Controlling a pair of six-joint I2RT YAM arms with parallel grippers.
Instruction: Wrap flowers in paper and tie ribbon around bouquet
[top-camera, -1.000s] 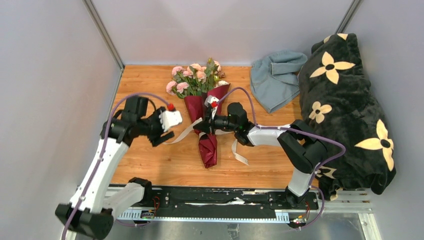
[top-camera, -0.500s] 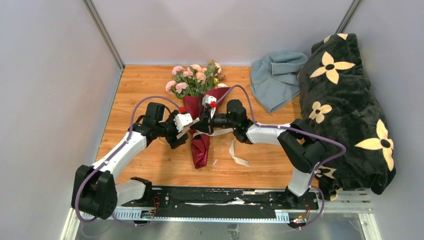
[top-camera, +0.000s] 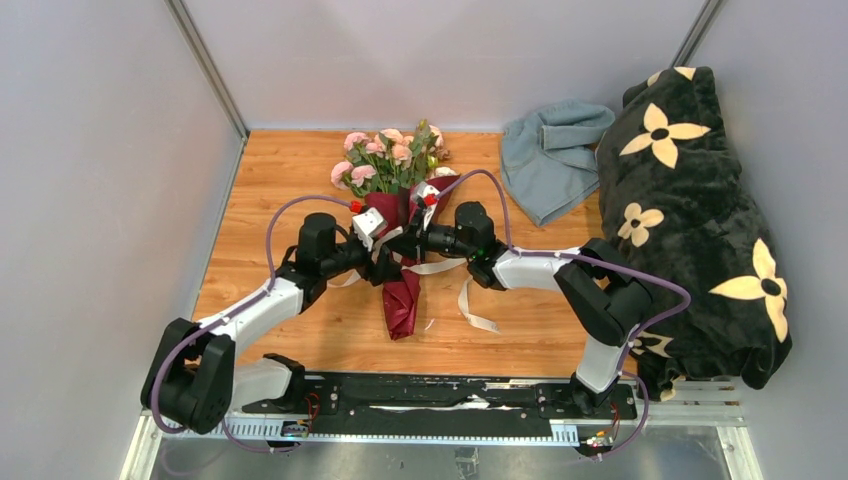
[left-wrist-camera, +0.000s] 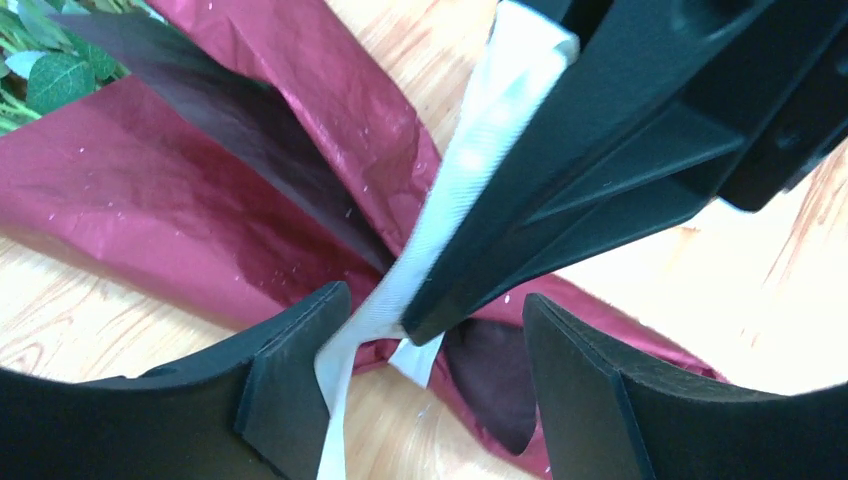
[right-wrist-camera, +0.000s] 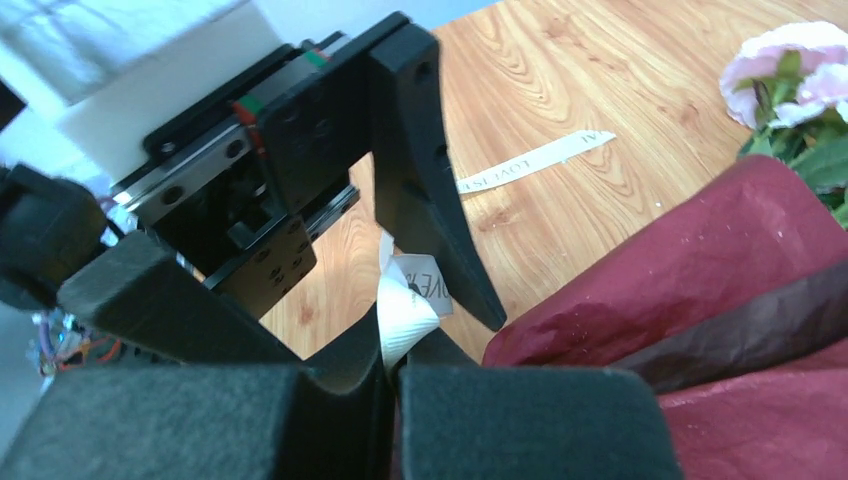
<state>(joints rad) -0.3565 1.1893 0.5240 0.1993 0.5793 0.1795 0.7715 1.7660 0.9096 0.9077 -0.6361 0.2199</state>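
The bouquet lies mid-table: pink flowers (top-camera: 388, 158) at the far end, dark red paper (top-camera: 402, 300) tapering toward me. The cream ribbon (top-camera: 470, 300) crosses the cone's waist and trails right. My right gripper (top-camera: 402, 243) is shut on a fold of ribbon (right-wrist-camera: 405, 320) just above the paper (right-wrist-camera: 700, 270). My left gripper (top-camera: 382, 262) meets it from the left. Its jaws stand open (left-wrist-camera: 435, 305) astride the right gripper's tips and the ribbon (left-wrist-camera: 470, 160), which brushes the left finger (left-wrist-camera: 290, 390). A printed ribbon tail (right-wrist-camera: 535, 160) lies flat on the wood.
A grey-blue cloth (top-camera: 550, 160) is bunched at the back right. A black blanket with cream flowers (top-camera: 690, 200) fills the right side. Grey walls close the wooden table (top-camera: 270, 170) on three sides.
My left arm moved slightly right and down beside the bouquet, and its open jaws now straddle the ribbon held by the right gripper. The cone's narrow end shifted slightly left.
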